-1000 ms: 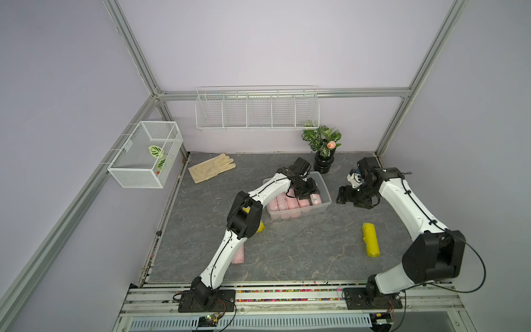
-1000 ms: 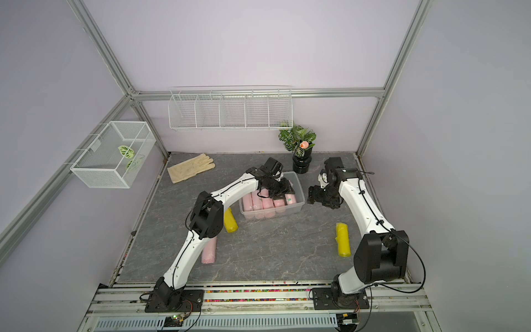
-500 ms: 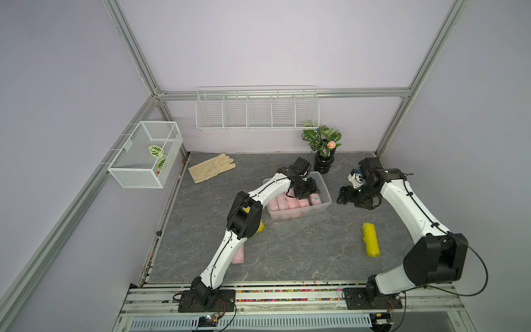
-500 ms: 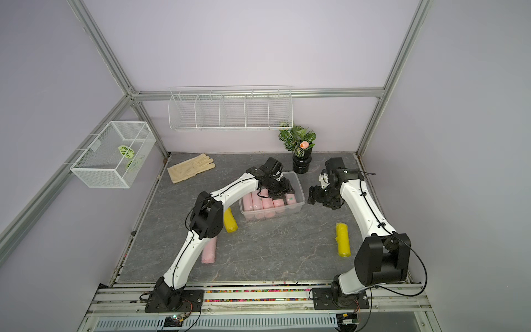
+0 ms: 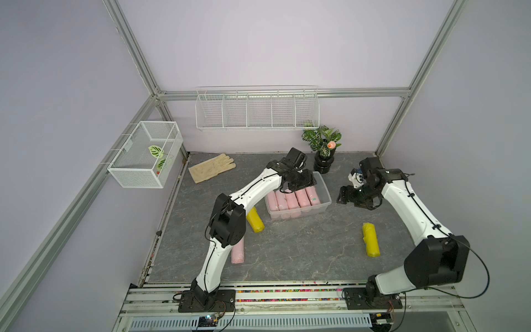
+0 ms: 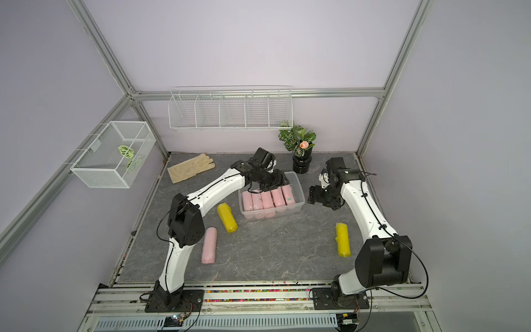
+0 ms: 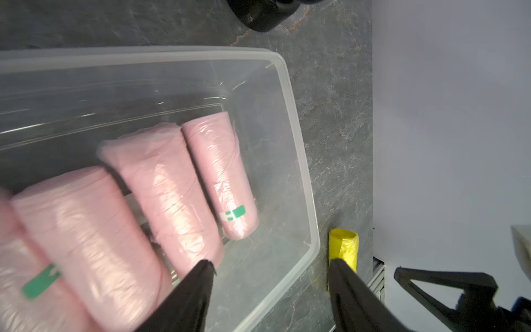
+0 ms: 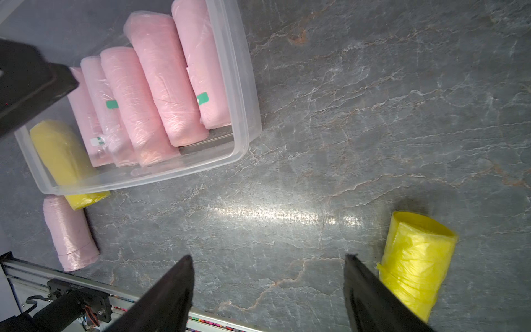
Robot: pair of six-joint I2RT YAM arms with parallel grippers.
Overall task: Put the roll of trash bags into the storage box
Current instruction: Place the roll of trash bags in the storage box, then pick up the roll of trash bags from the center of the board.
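The clear storage box (image 5: 326,192) stands mid-table and holds several pink rolls of trash bags (image 5: 293,199) side by side. My left gripper (image 5: 301,181) hovers over the box's back part, open and empty. In the left wrist view its fingertips (image 7: 271,262) spread wide, one by the end of a pink roll (image 7: 166,186), and the box rim (image 7: 298,149) passes between them. My right gripper (image 8: 269,256) is open over bare table, right of the box (image 8: 247,86). A yellow roll (image 8: 416,264) lies just beside one of its fingers.
Loose on the table are a pink roll (image 6: 209,244), a yellow roll (image 6: 227,217) left of the box and another yellow roll (image 6: 342,240) at the right. A glove (image 6: 189,168), a potted plant (image 6: 300,161), a wire rack (image 6: 230,110) and a mesh basket (image 6: 115,153) stand at the back and left.
My left gripper's jaws have opened wider over the box. The right arm has shifted only slightly.
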